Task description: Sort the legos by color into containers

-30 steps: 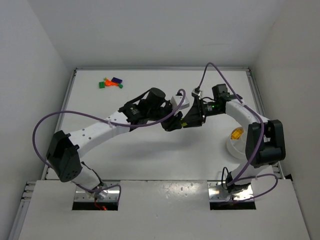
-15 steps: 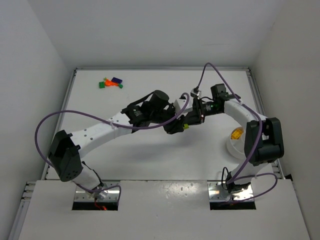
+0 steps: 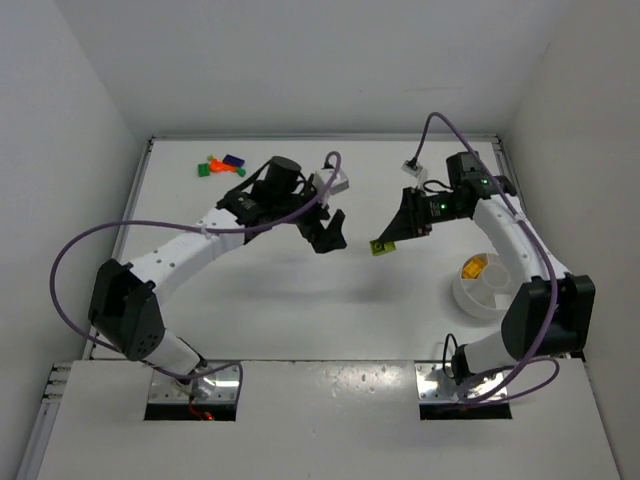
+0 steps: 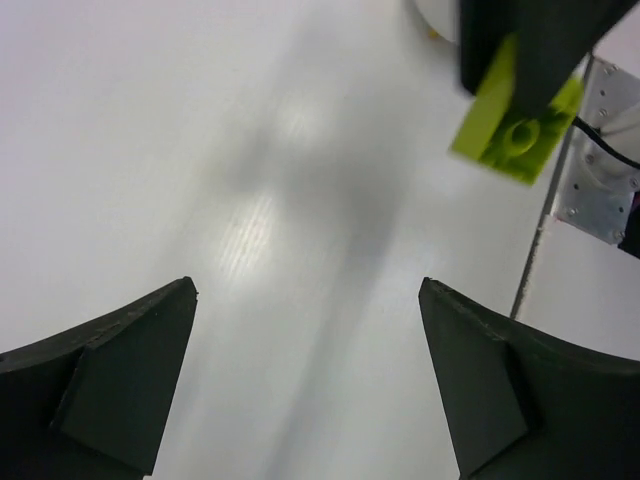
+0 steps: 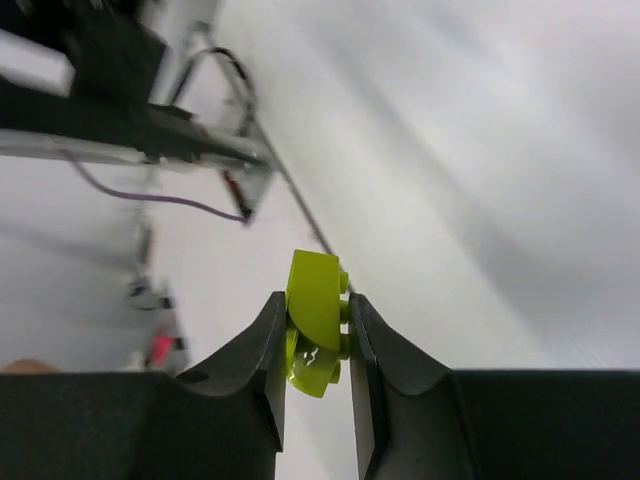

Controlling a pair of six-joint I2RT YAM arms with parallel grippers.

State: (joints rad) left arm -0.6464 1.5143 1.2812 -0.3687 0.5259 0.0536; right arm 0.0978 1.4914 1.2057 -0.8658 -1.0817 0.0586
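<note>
Lime-green plastic is showing between the fingers of the right gripper [image 3: 388,240]. It is pinching one small brick [image 3: 381,247], with its jaws drawn in narrow against the brick's two flat sides. In the right wrist view the brick is standing upright in the pinch, and its rounded top edge is poking out past the fingertips [image 5: 262,345]. The gripper is hanging over the table [image 3: 300,310], a little right of the middle, and is holding the brick up off the surface.

The left gripper [image 3: 327,233] is facing it from the left across a clear gap, not touching it. Its jaws are spread wide and are gripping nothing. In the left wrist view only bare table is showing between its two dark fingers [image 4: 120,380]. At the top right of that view, the lime brick is hanging clamped in the other gripper's tips.

The white dish [image 3: 490,300] is sitting near the right edge of the table, close beside the right arm. A yellow-orange piece [image 3: 473,267] is lying in the section on its far left side. The lime brick is hanging well apart from the dish, to its left and farther back.

The other bricks are lying close together in a little cluster near the far left corner. Among them are a green one [image 3: 203,170], an orange one [image 3: 214,161] and a blue one [image 3: 234,160]. They are well apart from the dish and from both sets of fingertips.
</note>
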